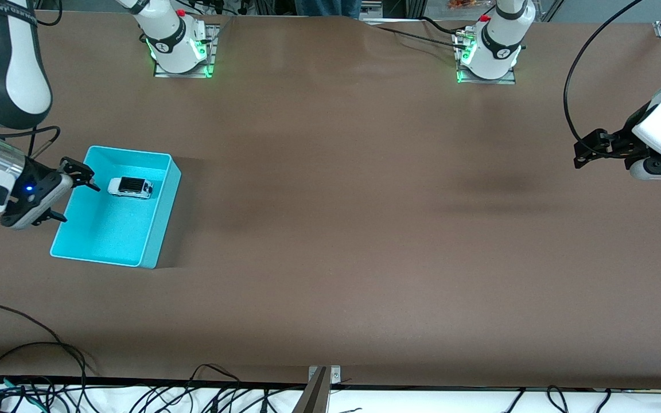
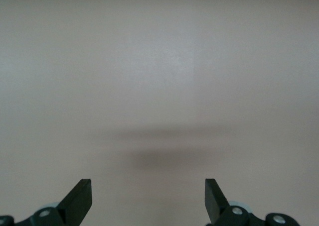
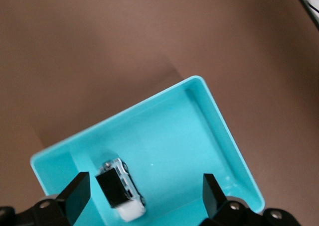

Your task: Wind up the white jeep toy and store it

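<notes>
the table (image 1: 330, 229) is lying bare under the waiting left claw (image 1: 588, 150), spread wide and empty. the bin (image 1: 158, 241) is sitting just below the right claw (image 1: 75, 198), also spread wide, holding nothing, likely done storing. the car (image 1: 130, 187), white with a black roof, is resting inside the bin, beside that claw.

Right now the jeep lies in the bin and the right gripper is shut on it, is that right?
Not quite. The jeep does lie in the bin, but the right gripper is open and holds nothing, as the right wrist view shows.
</notes>
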`<state>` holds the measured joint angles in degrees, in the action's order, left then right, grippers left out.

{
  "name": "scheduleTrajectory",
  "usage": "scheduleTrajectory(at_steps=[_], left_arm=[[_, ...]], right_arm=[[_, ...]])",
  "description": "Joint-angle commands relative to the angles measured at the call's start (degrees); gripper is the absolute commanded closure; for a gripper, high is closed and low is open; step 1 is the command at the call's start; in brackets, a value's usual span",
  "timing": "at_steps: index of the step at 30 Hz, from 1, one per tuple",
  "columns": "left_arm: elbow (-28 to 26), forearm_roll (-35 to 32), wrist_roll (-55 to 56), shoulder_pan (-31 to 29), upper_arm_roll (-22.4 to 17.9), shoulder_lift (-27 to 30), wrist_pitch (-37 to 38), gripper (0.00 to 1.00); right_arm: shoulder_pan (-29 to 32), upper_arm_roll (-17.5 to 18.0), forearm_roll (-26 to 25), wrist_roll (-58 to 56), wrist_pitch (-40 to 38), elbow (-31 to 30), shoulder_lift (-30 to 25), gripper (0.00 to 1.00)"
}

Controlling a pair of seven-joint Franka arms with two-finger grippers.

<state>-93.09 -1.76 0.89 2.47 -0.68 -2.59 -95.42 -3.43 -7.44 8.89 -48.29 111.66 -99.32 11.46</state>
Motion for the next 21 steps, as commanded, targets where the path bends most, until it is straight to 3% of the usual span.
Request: scheduleTrajectory(at_steps=[1, 13, 21], left_arm=[[1.95, 0.71, -1.33, -0.36, 0.07, -0.75, 1.47, 0.00], [1.95, 0.71, -1.33, -0.36, 0.07, -0.75, 1.47, 0.00], [1.95, 0.71, -1.33, -0.36, 0.07, -0.75, 1.47, 0.00]], right_arm=[[-0.35, -0.03, 0.42, 14.69, -7.14, 7.11, 1.72, 0.00], [-0.53, 0.05, -0.28, 43.61, -17.70, 14.41, 2.16, 0.00], [-1.85, -0.03, -4.67, 48.73, -17.44, 14.94, 2.07, 0.00]])
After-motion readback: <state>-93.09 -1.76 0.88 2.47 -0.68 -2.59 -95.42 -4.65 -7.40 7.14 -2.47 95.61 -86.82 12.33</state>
